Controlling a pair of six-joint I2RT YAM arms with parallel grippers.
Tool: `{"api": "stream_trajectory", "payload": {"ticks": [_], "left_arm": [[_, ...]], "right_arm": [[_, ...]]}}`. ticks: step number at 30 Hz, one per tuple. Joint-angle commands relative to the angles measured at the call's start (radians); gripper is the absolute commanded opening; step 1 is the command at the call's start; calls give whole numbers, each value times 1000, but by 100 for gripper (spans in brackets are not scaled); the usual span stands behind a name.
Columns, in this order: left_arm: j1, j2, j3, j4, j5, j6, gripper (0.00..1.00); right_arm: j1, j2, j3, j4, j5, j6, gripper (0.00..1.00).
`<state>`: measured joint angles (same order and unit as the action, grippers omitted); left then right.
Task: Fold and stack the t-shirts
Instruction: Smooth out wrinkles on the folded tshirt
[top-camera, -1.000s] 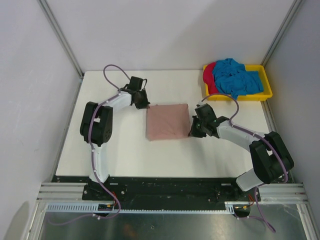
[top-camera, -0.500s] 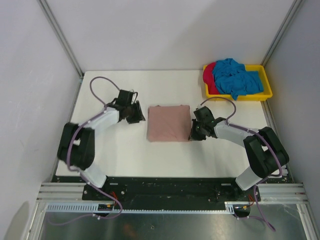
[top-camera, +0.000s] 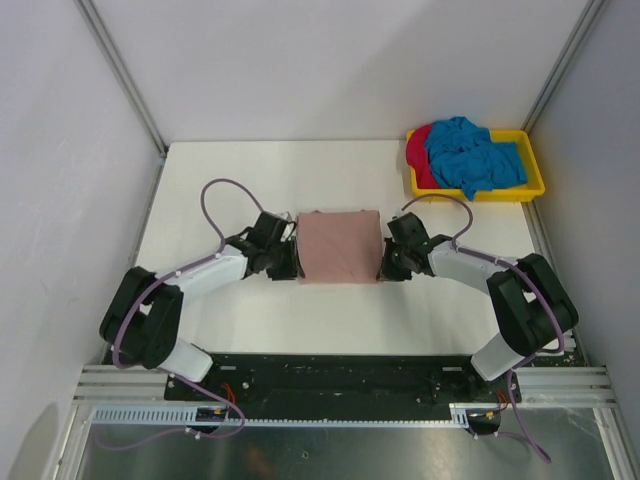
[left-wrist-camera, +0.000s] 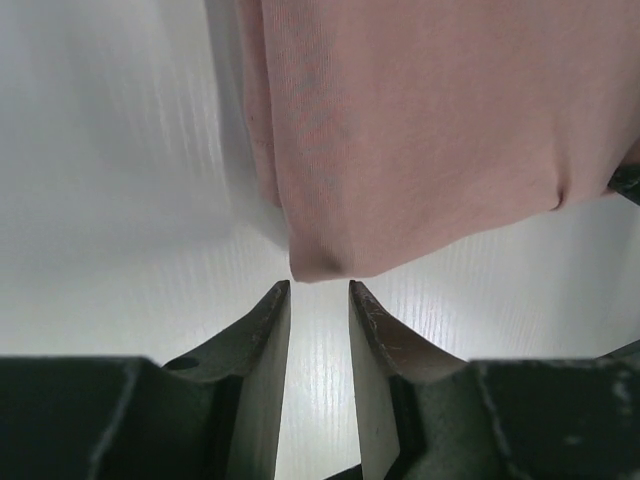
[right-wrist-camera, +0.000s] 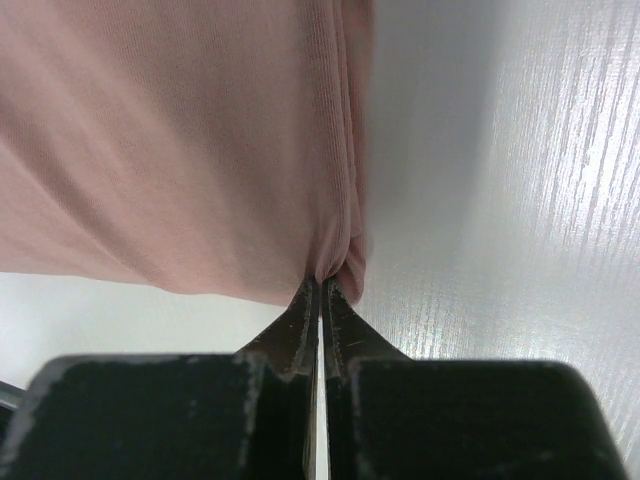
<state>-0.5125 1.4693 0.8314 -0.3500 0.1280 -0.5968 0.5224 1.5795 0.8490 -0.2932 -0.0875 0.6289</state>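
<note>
A dusty pink t-shirt (top-camera: 338, 245) lies folded into a rectangle mid-table. My left gripper (top-camera: 291, 262) sits at its near left corner, jaws open a narrow gap; in the left wrist view the gripper (left-wrist-camera: 320, 288) has the pink t-shirt's corner (left-wrist-camera: 325, 255) just beyond its tips, with nothing between them. My right gripper (top-camera: 385, 265) is at the shirt's near right corner. In the right wrist view it (right-wrist-camera: 320, 283) is shut on a pinch of the pink t-shirt (right-wrist-camera: 180, 140). Blue t-shirts (top-camera: 473, 157) and a red one (top-camera: 419, 152) lie heaped in a tray.
The yellow tray (top-camera: 535, 186) stands at the back right corner of the white table (top-camera: 240, 180). Grey walls and metal frame posts close in the left, back and right sides. The arm bases sit on a black rail at the near edge.
My left arm swung from the shirt's far left corner down to its near left corner and its gripper opened. The right gripper stayed shut at the near right corner.
</note>
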Motion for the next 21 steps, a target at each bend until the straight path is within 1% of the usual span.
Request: {"api": "stream_trajectory", "payload": {"ticks": [1,8,11,13,14,17,19,21], "left_arm": [[-16,34,3,52,1,-26,34],[-22,60,-1,62,-8,-35,35],[-27,70,-5,76,-4,-38,33],[-31,79,-6,88,-1,-42,28],[-34,85,-6,90,-2,-45,23],[-38,90,-6,93,-20,-51,6],[-38,77,-11,90,-50,-52,1],[-37,53,-13,83,-88,-50,0]], "right_arm": [[0,7,1,17,0,10,0],[-2,1,1,22,-4,13,0],[-2,-1,1,21,-3,12,0],[-3,-4,1,17,0,14,0],[-4,-5,1,17,1,14,0],[-7,-6,1,19,2,12,0],[-12,-11,1,13,5,10,0],[-19,-17,1,3,12,5,0]]}}
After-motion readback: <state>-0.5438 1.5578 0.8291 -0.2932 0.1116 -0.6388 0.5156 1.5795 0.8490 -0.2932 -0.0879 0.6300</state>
